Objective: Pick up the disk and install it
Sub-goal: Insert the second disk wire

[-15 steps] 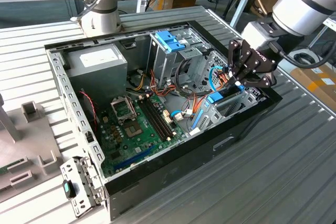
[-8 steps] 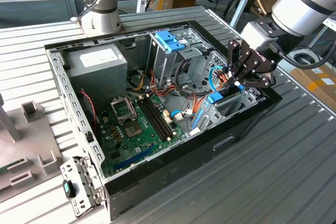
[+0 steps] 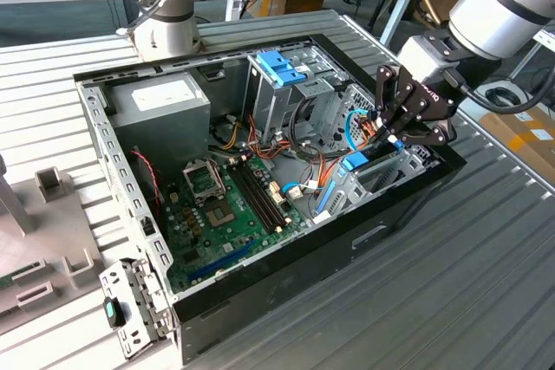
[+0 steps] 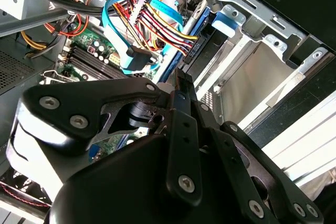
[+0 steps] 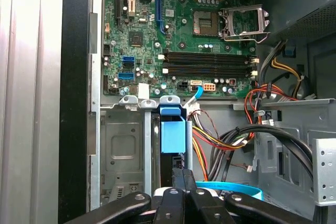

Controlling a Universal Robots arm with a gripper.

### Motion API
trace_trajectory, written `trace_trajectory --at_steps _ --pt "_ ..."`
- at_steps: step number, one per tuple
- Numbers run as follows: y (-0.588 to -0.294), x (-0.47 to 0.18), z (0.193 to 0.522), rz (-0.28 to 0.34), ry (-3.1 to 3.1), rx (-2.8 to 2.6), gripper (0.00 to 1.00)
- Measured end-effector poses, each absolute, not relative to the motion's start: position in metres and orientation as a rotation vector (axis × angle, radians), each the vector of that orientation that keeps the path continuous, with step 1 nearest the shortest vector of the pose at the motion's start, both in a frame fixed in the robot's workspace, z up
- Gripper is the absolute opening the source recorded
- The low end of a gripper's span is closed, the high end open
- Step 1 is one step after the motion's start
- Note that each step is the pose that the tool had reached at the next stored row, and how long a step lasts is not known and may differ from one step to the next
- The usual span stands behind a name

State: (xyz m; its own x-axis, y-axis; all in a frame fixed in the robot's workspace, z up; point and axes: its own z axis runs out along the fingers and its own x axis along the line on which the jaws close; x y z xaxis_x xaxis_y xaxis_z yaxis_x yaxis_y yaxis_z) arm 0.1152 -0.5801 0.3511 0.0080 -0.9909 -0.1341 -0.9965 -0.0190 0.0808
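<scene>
We see the tool [image 3: 392, 138] low over the open computer case [image 3: 286, 296], at the side on the exterior view's right. Its fingers [image 5: 178, 182] are pressed together w/ nothing between them, tips just above the disk [image 5: 172, 136]. The disk stands on edge in a metal bay [image 5: 121, 150] by the case wall, its light-blue frame end showing. Beyond it lies the green circuit board [image 3: 234, 205], then the grey power supply [image 3: 160, 106] and a drive cage w/ a blue latch [image 3: 282, 67]. The case sits on a ribbed metal worktop [image 3: 486, 249].

Disk [image 5: 172, 135] frame light blue; motherboard [image 5: 184, 35] green; case [image 3: 381, 240] black — fingers [image 4: 184, 124] seemingly black.
</scene>
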Motion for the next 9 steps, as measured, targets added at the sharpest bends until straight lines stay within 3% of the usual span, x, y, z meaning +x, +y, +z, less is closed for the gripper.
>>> trace_trajectory --at_steps 6,9 --pt "-0.5801 0.1152 0.3510 0.237 2.174 -2.204 0.42" --pt "-0.5801 0.1137 0.3518 0.237 2.174 -2.204 0.42"
